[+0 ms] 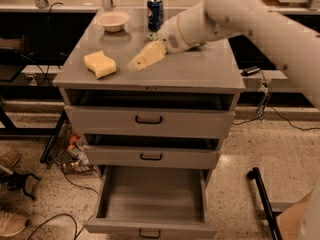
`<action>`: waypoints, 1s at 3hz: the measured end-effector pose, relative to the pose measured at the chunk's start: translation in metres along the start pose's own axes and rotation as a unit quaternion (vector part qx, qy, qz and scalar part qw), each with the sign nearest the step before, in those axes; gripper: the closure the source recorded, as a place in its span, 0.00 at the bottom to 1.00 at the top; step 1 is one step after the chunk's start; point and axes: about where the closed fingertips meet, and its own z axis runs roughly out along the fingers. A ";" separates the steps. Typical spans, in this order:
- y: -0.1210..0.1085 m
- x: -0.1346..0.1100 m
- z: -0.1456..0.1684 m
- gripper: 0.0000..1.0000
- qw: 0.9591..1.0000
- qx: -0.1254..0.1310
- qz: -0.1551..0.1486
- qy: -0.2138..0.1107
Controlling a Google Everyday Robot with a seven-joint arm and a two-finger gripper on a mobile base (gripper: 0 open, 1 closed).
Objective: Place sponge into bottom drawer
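Gripper: the gripper hangs low over the cabinet's surface, its tan fingers wide open and holding nothing, tip pointing left toward the sponge.
Sponge: the pale yellow sponge lies on the left of the surface, near the gripper's tip but apart from it.
Bottom drawer: the bottom drawer stands pulled well out, grey inside.
Behind: a pink bowl and a blue soda can at the back edge.
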 end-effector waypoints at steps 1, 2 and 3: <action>0.009 -0.015 0.055 0.00 1.000 -0.013 -0.004 -0.009; 0.009 -0.023 0.100 0.00 1.000 -0.015 -0.004 -0.011; 0.009 -0.023 0.132 0.00 1.000 -0.016 -0.002 0.001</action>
